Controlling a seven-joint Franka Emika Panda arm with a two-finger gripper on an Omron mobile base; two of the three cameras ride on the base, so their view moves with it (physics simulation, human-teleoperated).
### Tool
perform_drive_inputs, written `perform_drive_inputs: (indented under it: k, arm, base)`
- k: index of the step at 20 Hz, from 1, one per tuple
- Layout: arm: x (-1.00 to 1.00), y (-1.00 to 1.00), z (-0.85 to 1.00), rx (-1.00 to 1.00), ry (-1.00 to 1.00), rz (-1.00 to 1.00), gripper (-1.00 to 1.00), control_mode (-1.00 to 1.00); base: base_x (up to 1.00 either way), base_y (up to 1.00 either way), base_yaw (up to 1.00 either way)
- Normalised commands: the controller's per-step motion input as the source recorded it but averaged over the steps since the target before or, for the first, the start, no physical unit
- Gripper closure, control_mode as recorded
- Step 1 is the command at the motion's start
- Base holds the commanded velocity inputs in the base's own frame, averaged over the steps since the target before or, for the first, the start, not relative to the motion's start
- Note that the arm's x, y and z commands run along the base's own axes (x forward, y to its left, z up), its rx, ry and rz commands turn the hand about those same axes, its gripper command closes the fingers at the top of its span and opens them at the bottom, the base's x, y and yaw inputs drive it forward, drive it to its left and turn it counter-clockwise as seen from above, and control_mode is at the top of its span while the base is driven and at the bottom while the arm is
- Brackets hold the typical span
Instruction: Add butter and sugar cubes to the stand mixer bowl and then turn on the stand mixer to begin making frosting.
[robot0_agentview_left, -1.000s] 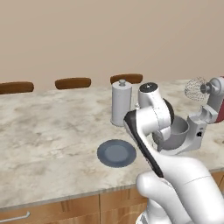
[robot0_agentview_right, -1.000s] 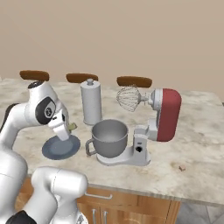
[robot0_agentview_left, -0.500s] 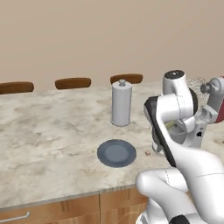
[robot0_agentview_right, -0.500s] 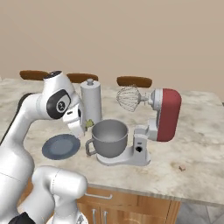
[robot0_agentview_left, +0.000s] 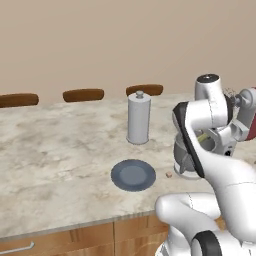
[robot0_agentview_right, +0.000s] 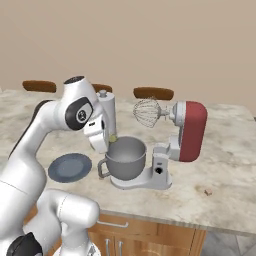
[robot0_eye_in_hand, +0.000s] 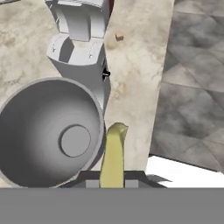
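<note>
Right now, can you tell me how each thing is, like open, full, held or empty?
Two-finger gripper: shut on the butter.
Thin yellowish butter stick: held, above the bowl's rim, not yet inside.
Deep grey metal mixer bowl: empty, sitting on the mixer base.
Silver stand mixer with dark red head: head tilted up, whisk out of the bowl.
Tiny tan-pink sugar cube: lying on the counter beside the plate.
Flat blue-grey round plate: empty.
Tall grey canister: upright, lid on.

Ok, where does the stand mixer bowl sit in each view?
Left base view: the stand mixer bowl is right of centre, partly behind the arm.
Right base view: centre, under the raised whisk.
Hand view: lower left, seen from above.
Shared landmark: the stand mixer whose base carries it.
</note>
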Motion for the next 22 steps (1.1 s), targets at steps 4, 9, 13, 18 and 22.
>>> perform_drive_inputs:
  k: [4,9,13,18,22]
  arm:
    - [0.18,-0.07,-0.26,-0.06,0.06,0.00,1.00,-1.00]
    - [0.22,-0.10,-0.42,-0.08,0.10,0.00,1.00,-1.00]
    - [0.32,-0.14,-0.31,-0.01,0.02,0.00,1.00,-1.00]
    - [0.31,-0.13,-0.23,0.00,0.01,0.00,1.00,-1.00]
    - [0.31,-0.08,-0.29,0.00,0.01,0.00,1.00,-1.00]
  base:
    - [0.00,0.00,0.00]
    - [0.00,0.00,0.00]
    - [0.00,0.00,0.00]
    - [0.00,0.00,0.00]
    - [0.00,0.00,0.00]
